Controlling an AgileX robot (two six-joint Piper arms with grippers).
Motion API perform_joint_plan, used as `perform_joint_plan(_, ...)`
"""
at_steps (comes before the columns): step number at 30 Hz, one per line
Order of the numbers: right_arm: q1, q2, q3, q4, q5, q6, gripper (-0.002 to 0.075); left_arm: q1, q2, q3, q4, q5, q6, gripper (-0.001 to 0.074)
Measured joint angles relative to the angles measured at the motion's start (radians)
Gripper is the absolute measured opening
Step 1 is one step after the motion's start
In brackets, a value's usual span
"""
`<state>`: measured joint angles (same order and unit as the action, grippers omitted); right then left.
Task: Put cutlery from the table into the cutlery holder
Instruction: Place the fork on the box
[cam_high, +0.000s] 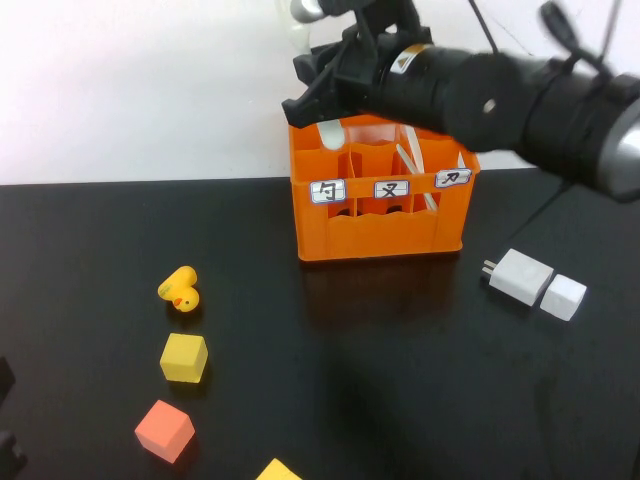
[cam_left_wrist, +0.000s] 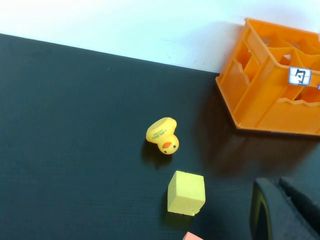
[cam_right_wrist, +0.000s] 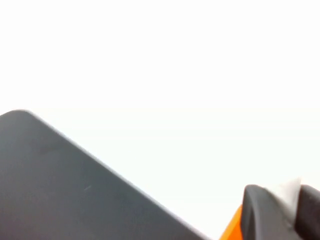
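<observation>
The orange cutlery holder (cam_high: 380, 225) stands at the back middle of the black table (cam_high: 400, 380); it also shows in the left wrist view (cam_left_wrist: 265, 95). My right gripper (cam_high: 312, 100) hovers over the holder's left slot, shut on a white cutlery piece (cam_high: 330, 131) whose lower end hangs above that slot. The right wrist view shows this piece (cam_right_wrist: 291, 190) pinched in the right gripper (cam_right_wrist: 281, 195). Two more white pieces (cam_high: 412, 165) stand in the holder's right slot. My left gripper (cam_left_wrist: 278, 184) is shut and empty, raised at the near left, short of the holder.
A yellow duck (cam_high: 180, 290), a yellow cube (cam_high: 184, 357), an orange cube (cam_high: 165, 430) and another yellow block (cam_high: 278, 470) lie at the front left. Two white charger blocks (cam_high: 520, 275) (cam_high: 563, 297) lie right of the holder. A white wall rises behind the table.
</observation>
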<state>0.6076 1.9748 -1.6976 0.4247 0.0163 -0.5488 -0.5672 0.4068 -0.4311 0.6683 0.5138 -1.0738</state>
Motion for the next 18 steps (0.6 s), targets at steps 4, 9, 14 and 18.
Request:
perform_joint_plan(4, 0.0, 0.048, 0.002, 0.002, -0.128, -0.031, 0.0111, 0.0, 0.0, 0.0, 0.0, 0.0, 0.0, -0.0001)
perform_joint_plan(9, -0.004, 0.058, 0.004, 0.01, -0.165, -0.042, 0.0111, 0.0, 0.0, 0.0, 0.0, 0.0, 0.0, -0.0001)
perform_joint_plan(14, -0.022, 0.049, 0.01, 0.044, -0.189, -0.111, 0.0108, 0.0, 0.0, 0.0, 0.0, 0.0, 0.0, -0.0001)
perform_joint_plan(18, -0.04, -0.001, 0.106, 0.097, -0.246, -0.135, 0.0106, 0.0, 0.0, 0.0, 0.0, 0.0, 0.0, -0.0001)
